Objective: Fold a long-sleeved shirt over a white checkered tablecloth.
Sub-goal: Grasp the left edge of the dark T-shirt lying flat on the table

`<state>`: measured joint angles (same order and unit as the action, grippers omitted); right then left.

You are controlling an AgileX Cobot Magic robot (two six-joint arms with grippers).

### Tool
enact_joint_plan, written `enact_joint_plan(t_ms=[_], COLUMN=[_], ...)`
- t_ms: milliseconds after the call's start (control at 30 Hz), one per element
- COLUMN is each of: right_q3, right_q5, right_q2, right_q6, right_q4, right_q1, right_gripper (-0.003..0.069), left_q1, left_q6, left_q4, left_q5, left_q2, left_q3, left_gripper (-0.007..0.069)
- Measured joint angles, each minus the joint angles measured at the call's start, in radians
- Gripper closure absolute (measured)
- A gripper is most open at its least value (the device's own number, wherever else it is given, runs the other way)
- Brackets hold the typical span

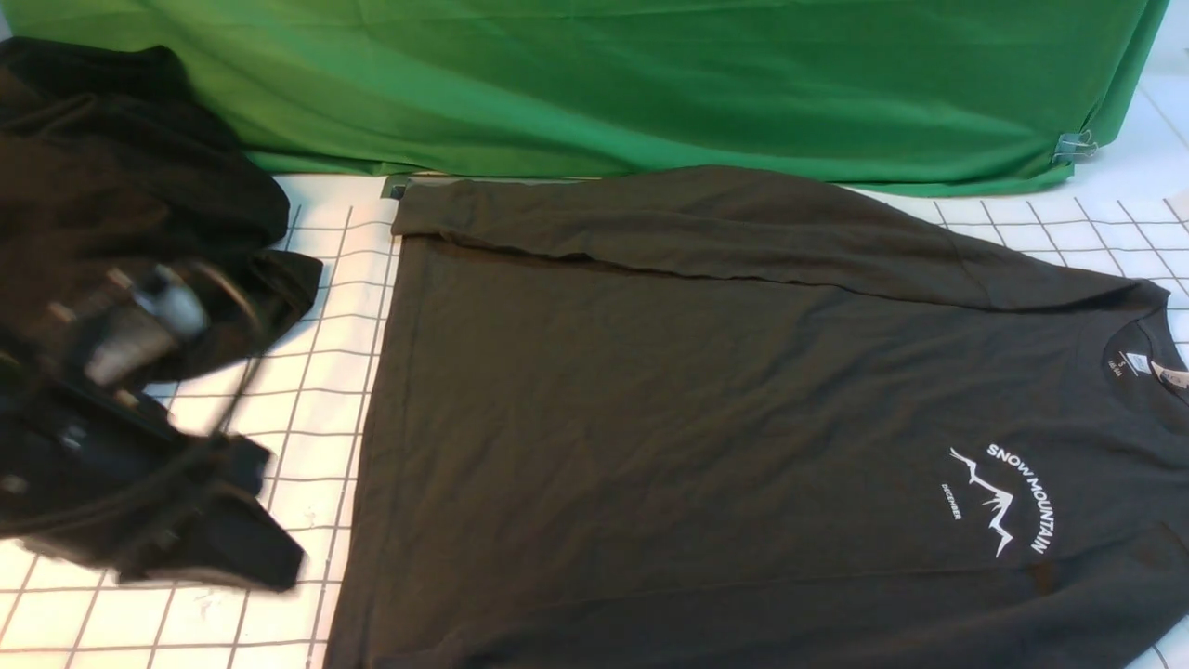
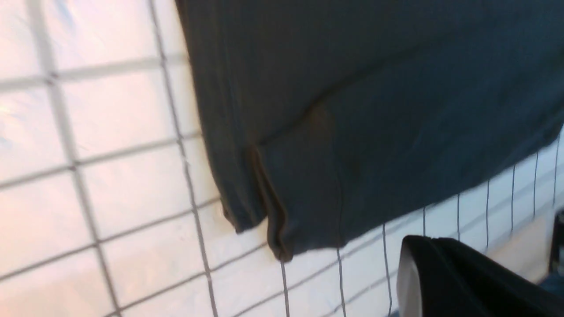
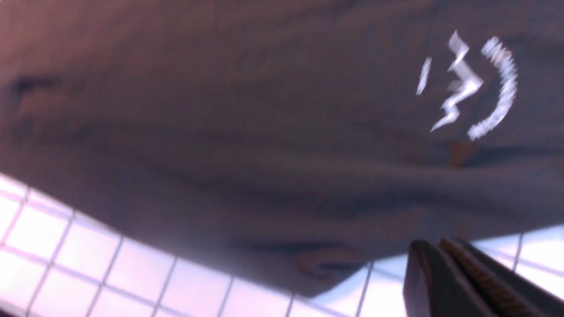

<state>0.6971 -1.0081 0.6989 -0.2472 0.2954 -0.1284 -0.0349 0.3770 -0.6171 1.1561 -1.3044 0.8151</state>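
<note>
So here's where I'm at: the long-sleeved shirt [image 1: 697, 418] lies flat on the white checkered tablecloth [image 1: 307, 418], neck out to my right, hem to my left, the SNOW MOUNTAIN print [image 1: 1008, 497] facing up. The far sleeve [image 1: 697, 228] is laid along the far edge of the body, just in front of the green cloth [image 1: 650, 84]. Near the hem corner my left wrist camera shows what looks like a cuff [image 2: 273, 220], so I'd guess the near sleeve is tucked in too.

My left gripper [image 2: 440, 281] is closed, with no shirt in it that I can see, over bare checks just beside that corner. The arm itself is a blur in the front view, with the black cloth heap [image 1: 121, 167] behind it. My right gripper [image 3: 458, 273] has its jaws pressed together too, with no cloth between them, just off the shirt's near edge.

My read: sleeves done, body fold next. That means opening up, pinching matching spots on one edge, and carrying it over evenly, no dragging
</note>
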Motion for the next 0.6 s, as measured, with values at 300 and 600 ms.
enact_joint_plan(t_ms=[300,600], right_q3=[-0.023,-0.023], right_q5=[0.053,0.069], right_q2=[0.021,0.021], right_q6=[-0.022,-0.029], right_q4=[0.0,0.0], right_q1=[0.0,0.0], right_gripper=[0.0636,0.062], left_q1=[0.278,0.402], left_q6=[-0.276,-0.37], left_q4=[0.201,0.271], left_q5=[-0.244,-0.429], left_q2=[-0.064,-0.159], left_q3=[-0.07,-0.074], left_gripper=[0.0547,0.0333])
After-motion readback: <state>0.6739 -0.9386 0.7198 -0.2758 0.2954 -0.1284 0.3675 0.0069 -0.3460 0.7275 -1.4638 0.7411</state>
